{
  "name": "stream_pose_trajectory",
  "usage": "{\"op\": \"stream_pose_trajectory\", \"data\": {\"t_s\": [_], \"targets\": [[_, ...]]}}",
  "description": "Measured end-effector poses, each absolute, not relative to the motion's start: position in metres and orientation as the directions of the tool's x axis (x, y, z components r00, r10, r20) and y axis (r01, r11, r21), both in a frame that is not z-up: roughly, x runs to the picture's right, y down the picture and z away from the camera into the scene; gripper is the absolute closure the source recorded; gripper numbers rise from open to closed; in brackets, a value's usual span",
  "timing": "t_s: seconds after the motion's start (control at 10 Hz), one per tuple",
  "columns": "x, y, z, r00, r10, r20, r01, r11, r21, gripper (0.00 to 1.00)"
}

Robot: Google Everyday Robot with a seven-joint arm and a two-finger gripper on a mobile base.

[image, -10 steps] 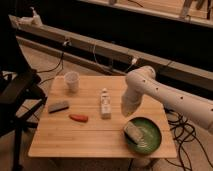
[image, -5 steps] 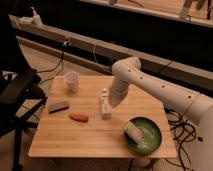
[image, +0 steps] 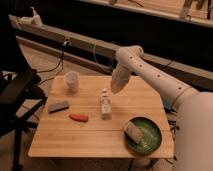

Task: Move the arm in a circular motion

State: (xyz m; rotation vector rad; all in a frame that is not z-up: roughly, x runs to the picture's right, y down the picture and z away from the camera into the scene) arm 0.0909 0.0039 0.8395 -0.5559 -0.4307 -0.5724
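Note:
The arm [image: 150,75] is a glossy white tube with small dark dots. It comes in from the lower right, rises to a rounded joint [image: 129,54] above the back of the wooden table [image: 90,140], then bends down. Its end, with the gripper [image: 116,86], hangs over the back middle of the table, just behind and to the right of a small white bottle [image: 105,104]. It touches nothing that I can see.
On the table are a white cup [image: 72,80] at the back left, a grey block [image: 58,106], a red-orange piece [image: 78,118] and a green bowl [image: 146,137] holding a pale lump [image: 132,131]. A black chair [image: 17,95] stands left. A rail with cables [image: 95,47] runs behind.
The arm's end has swung from above the table's right side near the green bowl leftward and toward the back, to behind the small bottle. The things on the table have not moved.

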Motion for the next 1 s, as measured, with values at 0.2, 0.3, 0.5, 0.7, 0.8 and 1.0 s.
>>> {"op": "stream_pose_trajectory", "data": {"t_s": [0.2,0.3,0.5,0.7,0.8,1.0], "targets": [[0.129,-0.011,0.853,0.806,-0.35,0.477,0.554,0.731,-0.399,0.96],[0.149,-0.015,0.856,0.822,-0.33,0.464,0.531,0.738,-0.416,0.87],[0.183,-0.013,0.853,0.817,-0.336,0.468,0.538,0.735,-0.413,0.72],[0.196,-0.011,0.852,0.815,-0.34,0.469,0.543,0.73,-0.415,0.71],[0.193,-0.008,0.848,0.812,-0.339,0.474,0.546,0.727,-0.416,0.71],[0.186,-0.01,0.833,0.827,-0.334,0.453,0.53,0.734,-0.425,0.71]]}}
